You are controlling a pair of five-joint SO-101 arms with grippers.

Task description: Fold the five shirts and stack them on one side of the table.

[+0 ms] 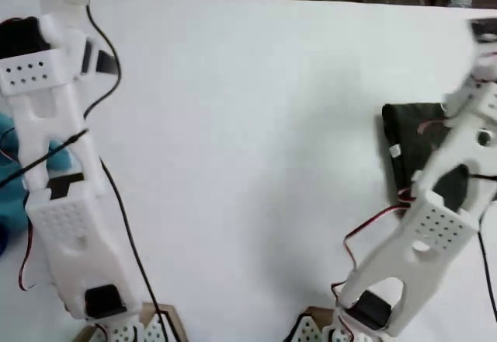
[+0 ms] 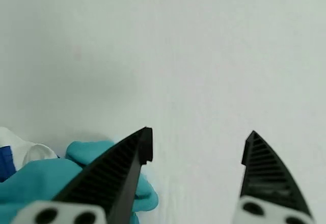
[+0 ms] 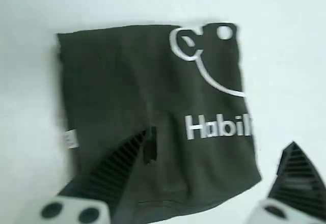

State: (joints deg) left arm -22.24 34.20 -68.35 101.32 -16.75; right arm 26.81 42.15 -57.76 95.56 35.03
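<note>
Dark grey-green cloth, folded into a neat rectangle, lies flat on the white table (image 1: 248, 124) close to its right edge: this is the dark shirt (image 3: 153, 107) (image 1: 411, 136), with pale print on its upper face and a small white label (image 3: 70, 139) at one side. We see the right gripper (image 3: 221, 137) hanging above it with its jaws spread wide and nothing between them. One finger is over the shirt's cloth and the other is past the shirt's edge, over bare table. The right arm (image 1: 427, 233) crosses that side of the table, partly covering the shirt from above.

At the table's left edge lies the teal shirt (image 2: 46, 178) (image 1: 12, 190), crumpled, not folded. A bit of white cloth with a blue patch (image 2: 15, 150) touches it; we cannot tell what it is. The left gripper (image 2: 199, 132) is above the table there, jaws also wide and holding nothing. One finger is over the teal shirt's rim, the other over bare table. The left arm (image 1: 62, 202) runs along that left edge.
</note>
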